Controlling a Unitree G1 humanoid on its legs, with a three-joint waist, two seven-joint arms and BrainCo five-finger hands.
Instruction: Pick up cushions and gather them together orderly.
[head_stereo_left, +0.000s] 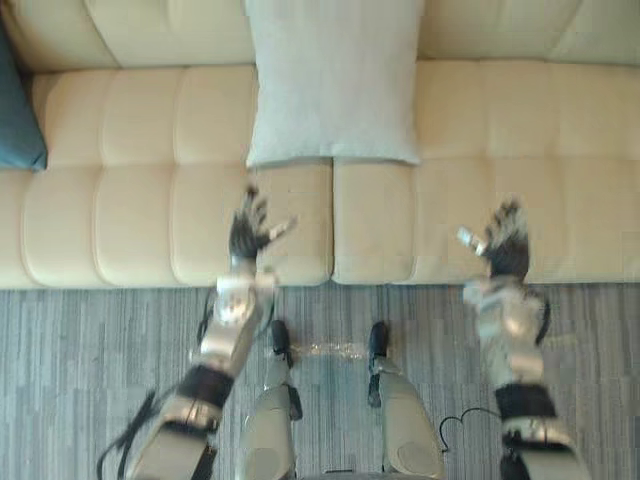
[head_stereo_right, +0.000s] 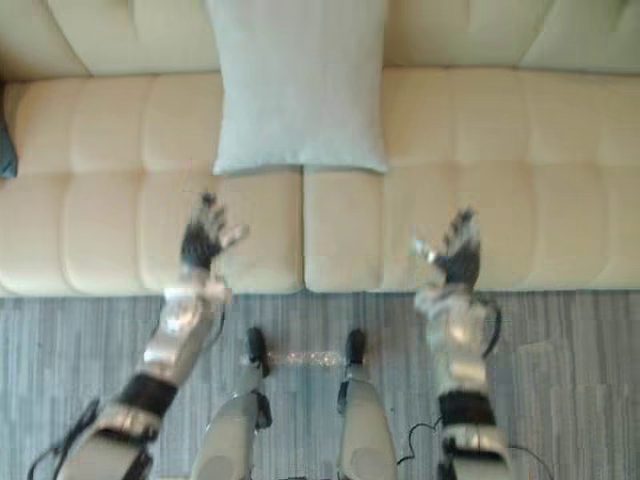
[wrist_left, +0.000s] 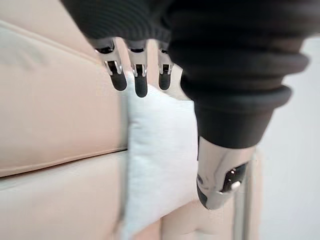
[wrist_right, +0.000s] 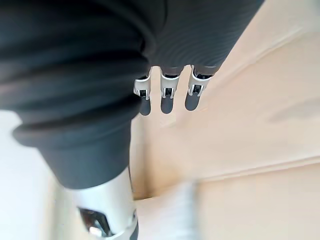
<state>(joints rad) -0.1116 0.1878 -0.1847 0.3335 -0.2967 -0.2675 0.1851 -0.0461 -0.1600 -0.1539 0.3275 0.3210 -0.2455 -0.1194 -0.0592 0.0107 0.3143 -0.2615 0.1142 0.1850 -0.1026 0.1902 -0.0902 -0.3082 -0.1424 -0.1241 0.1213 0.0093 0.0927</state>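
Observation:
A pale grey cushion (head_stereo_left: 335, 80) leans upright against the back of the cream sofa (head_stereo_left: 140, 200), over the seam between two seat pads; it also shows as the pale grey cushion (wrist_left: 160, 150). A teal cushion (head_stereo_left: 18, 110) sits at the sofa's far left edge. My left hand (head_stereo_left: 250, 232) hovers over the front of the seat, fingers spread, below the grey cushion's left corner. My right hand (head_stereo_left: 505, 245) hovers over the right seat pad, fingers spread too. Both hands are empty and apart from the cushion.
The sofa's front edge runs across the view, with grey striped carpet (head_stereo_left: 80, 360) below it. The right seat pad (head_stereo_left: 520, 130) lies bare beside the grey cushion.

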